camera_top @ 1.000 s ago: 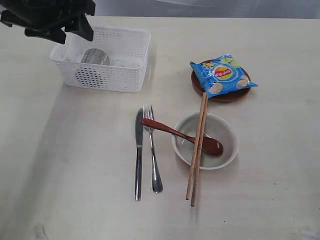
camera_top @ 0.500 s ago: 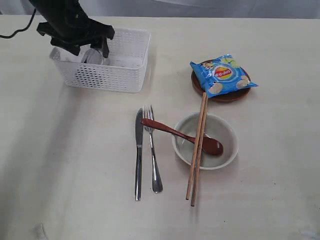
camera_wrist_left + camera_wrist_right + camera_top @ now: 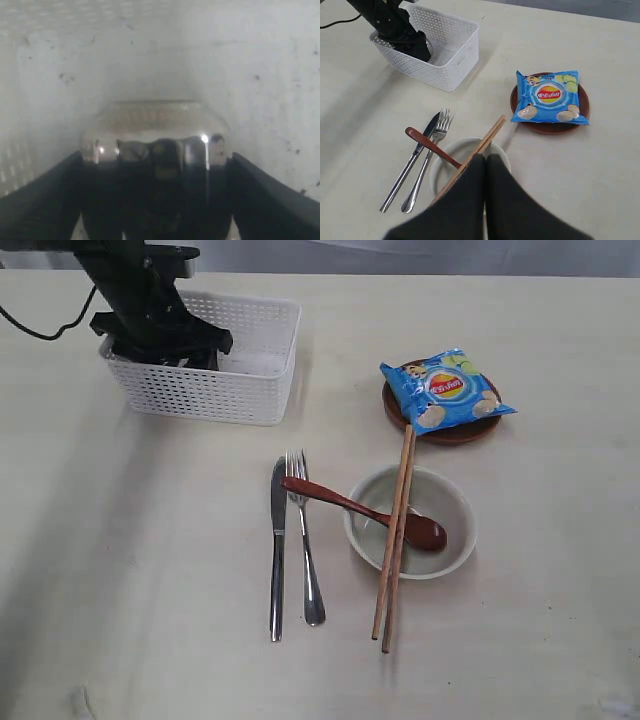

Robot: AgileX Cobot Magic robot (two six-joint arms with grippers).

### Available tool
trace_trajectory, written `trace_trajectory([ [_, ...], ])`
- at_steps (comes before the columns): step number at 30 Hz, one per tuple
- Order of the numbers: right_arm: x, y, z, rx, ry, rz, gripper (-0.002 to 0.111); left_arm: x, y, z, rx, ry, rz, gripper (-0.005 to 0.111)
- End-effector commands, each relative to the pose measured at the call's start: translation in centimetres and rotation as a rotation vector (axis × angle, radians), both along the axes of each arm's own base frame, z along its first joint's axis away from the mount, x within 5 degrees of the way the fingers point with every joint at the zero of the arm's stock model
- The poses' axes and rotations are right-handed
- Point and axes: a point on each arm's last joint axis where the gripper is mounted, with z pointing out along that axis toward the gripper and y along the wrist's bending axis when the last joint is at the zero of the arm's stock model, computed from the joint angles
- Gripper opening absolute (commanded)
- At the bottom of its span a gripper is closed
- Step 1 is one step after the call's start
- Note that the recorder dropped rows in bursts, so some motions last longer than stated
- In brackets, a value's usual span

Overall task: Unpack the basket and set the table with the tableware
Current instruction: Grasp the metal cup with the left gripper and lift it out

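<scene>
Now, L claw astride shiny steel cup, grip unclear, R claw clenched.

Black arm, black left pincer (matte), thin cable

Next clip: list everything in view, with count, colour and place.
basket: 1, white, table's far left
cup: 1, steel, inside basket
knife: 1, steel, mid-table
fork: 1, steel, beside knife
spoon: 1, red-brown, head in bowl, handle across fork
bowl: 1, pale, right of fork
chopsticks: 2, wooden, across bowl
plate: 1, brown, beyond bowl
crisp bag: 1, blue, on plate
table: 1, cream
left pincer: 1, black, in basket, open astride cup
right pincer: 1, black, shut
</scene>
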Motion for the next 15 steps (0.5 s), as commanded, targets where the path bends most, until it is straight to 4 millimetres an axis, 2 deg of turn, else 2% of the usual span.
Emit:
trace_trajectory([
  [1,0.2,0.0,0.1,-0.008,-0.020,0.003,0.000,0.1,0.0,-0.1,-0.005,0.006,0.006,0.038],
  [4,0.2,0.0,0.1,-0.012,-0.023,0.006,0.000,0.1,0.0,0.6,-0.001,0.021,-0.010,0.001],
  [8,0.2,0.0,0.1,-0.009,-0.021,0.008,0.000,0.0,-0.1,2.7,-0.014,-0.001,-0.020,0.000],
  [15,0.0,0.2,0.1,0.017,-0.005,0.018,0.000,-1.1,0.2,8.9,-0.050,-0.137,-0.020,0.000],
])
